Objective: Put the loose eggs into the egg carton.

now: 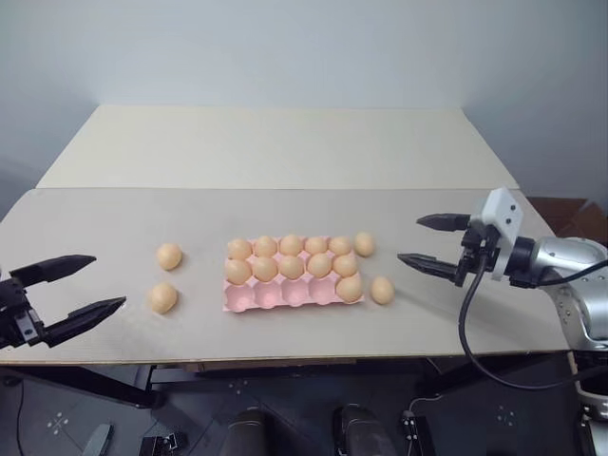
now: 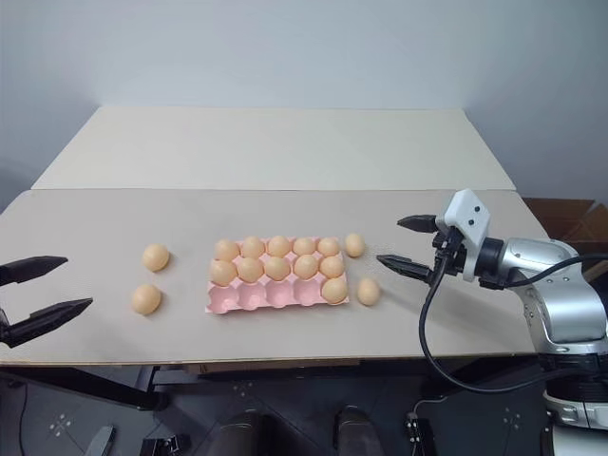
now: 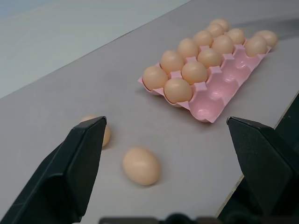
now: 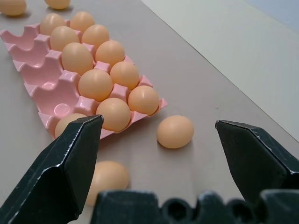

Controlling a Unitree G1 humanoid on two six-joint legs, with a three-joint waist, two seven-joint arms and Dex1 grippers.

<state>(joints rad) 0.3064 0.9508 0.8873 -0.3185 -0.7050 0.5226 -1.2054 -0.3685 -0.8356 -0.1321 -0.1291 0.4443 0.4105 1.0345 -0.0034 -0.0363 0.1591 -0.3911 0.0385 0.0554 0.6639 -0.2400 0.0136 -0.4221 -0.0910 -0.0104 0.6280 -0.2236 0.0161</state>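
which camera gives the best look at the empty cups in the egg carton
The left eye view: the egg carton lies whole, its four empty cups in the near row. The right eye view matches. The left wrist view shows them slanted; in the right wrist view a finger covers part.

bare table [image 1: 114,228] lies open around the egg carton [image 1: 285,296] on every side. two loose eggs [image 1: 163,297] left, two right [image 1: 382,290] just beside it; four near-row cups stand free.
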